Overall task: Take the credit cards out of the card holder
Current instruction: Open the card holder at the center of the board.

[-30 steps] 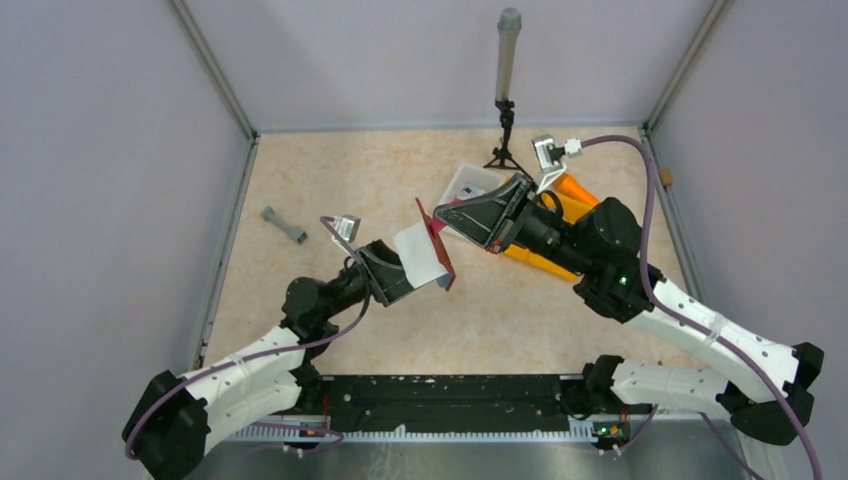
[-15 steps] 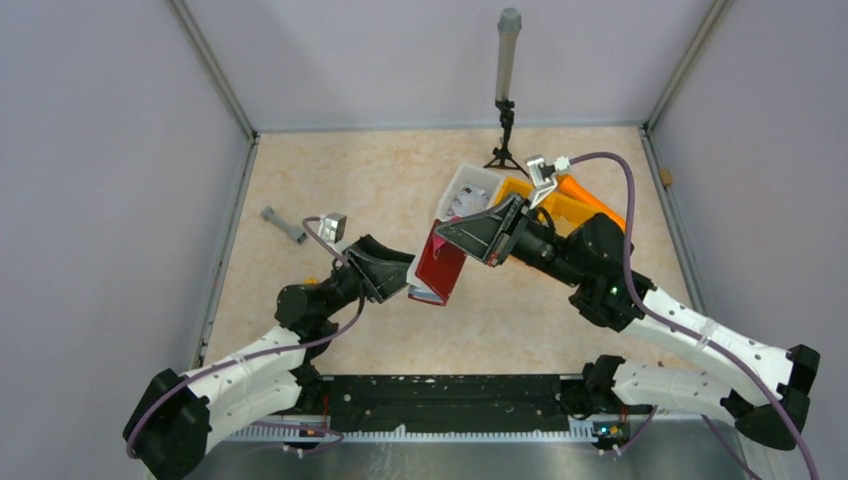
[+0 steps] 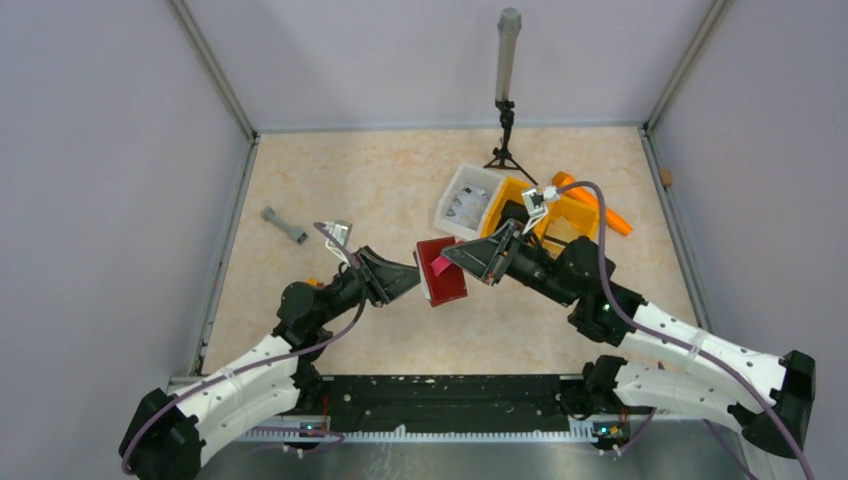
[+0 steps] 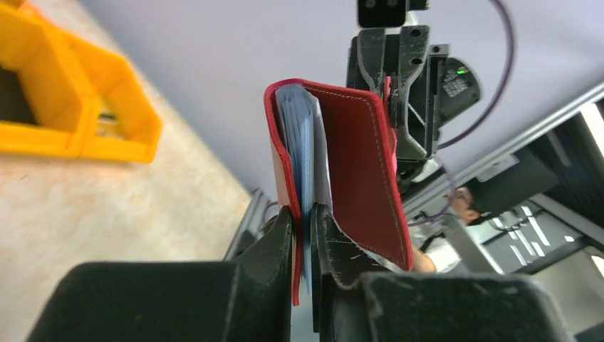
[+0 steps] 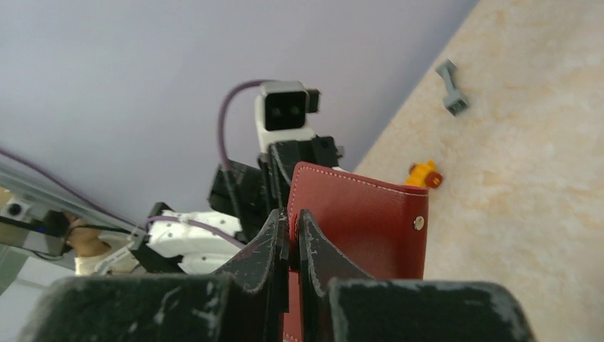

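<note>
Dropped lower and nearer the bases since a second ago, with the left hand [image 4: 303,221] gone from wide apart to pinched on the edges of the credit cards [image 4: 303,135] and, seemingly, the red leaf beside them. Keeps the card holder [image 4: 356,164] gaping in the air above the desk [image 3: 380,190], cards inside yet, far flap clamped in the tightly closed right hand [image 5: 292,228]. Looks ready for drawing the cards out, yet risks dragging the holder along with that leaf caught in the pinch; farther off, white tray [image 3: 465,200] and yellow bin [image 3: 520,205].
</note>
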`<state>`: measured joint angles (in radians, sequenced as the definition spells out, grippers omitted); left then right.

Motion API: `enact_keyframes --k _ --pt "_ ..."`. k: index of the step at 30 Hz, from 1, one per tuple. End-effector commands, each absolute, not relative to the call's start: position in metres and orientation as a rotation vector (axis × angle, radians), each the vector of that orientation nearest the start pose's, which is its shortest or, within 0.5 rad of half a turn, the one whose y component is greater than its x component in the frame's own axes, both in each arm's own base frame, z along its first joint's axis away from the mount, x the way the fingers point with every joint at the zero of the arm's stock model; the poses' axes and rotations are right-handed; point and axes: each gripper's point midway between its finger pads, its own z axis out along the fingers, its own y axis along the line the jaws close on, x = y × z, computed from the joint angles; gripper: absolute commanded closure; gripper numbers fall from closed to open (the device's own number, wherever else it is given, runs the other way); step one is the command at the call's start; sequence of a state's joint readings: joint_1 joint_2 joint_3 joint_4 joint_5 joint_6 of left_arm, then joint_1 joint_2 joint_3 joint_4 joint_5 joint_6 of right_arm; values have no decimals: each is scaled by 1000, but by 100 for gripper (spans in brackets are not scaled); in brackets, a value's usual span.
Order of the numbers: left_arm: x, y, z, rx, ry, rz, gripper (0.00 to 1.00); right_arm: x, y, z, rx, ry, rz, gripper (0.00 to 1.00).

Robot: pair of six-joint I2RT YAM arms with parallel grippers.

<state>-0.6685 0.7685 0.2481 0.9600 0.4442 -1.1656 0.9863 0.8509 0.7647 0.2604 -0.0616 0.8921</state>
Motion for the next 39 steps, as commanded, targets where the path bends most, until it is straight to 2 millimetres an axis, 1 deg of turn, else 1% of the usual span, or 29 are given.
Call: enact_keyframes --k 1,3,5,7,10,12,14,17,19,20,21,22,23,25,27,28,30,33,35,37,39 --pt "156 -256 270 137 1553 -1680 99 169 313 326 -81 1679 1472 100" --pt "162 -255 250 128 1647 -1590 100 179 312 299 -49 1742 1386 100" --pt "167 -253 224 107 1759 -1512 100 191 305 266 8 1823 1273 100" --pt "169 -254 207 112 1825 -1475 100 199 298 235 52 1884 1180 100" --pt "168 -261 186 148 1921 -1463 100 202 296 192 52 1977 1082 100" --pt "163 -269 172 203 2005 -1483 100 202 295 172 44 2025 1041 100" --pt "162 -277 158 215 2067 -1509 100 201 291 151 53 2053 1002 100" --pt "164 -285 145 208 2107 -1534 100 201 282 129 93 2074 962 100" --pt "167 -288 141 208 2123 -1527 100 200 275 117 113 2090 937 100" --pt "169 -289 140 207 2132 -1520 100 198 272 114 116 2097 929 100" --pt "170 -290 139 206 2147 -1511 100 197 270 110 117 2107 922 97" --pt "171 -292 139 213 2159 -1504 100 195 268 107 116 2117 917 90" --pt "171 -293 138 221 2173 -1497 100 193 266 105 114 2126 917 81" --pt "173 -295 137 228 2197 -1482 100 187 265 101 108 2139 938 58" --pt "173 -297 133 229 2220 -1467 100 182 264 97 113 2151 960 38" --pt "173 -297 131 227 2233 -1456 100 180 261 95 126 2160 957 24" --pt "176 -295 125 212 2276 -1405 100 179 250 90 163 2173 915 11" --pt "179 -290 117 191 2335 -1317 100 177 235 94 182 2155 885 9" --pt "183 -286 116 178 2357 -1261 100 176 230 103 173 2126 893 8" --pt "185 -282 115 161 2377 -1204 100 174 232 116 139 2097 927 7" --pt "187 -280 116 149 2384 -1172 100 170 235 120 89 2112 937 6"
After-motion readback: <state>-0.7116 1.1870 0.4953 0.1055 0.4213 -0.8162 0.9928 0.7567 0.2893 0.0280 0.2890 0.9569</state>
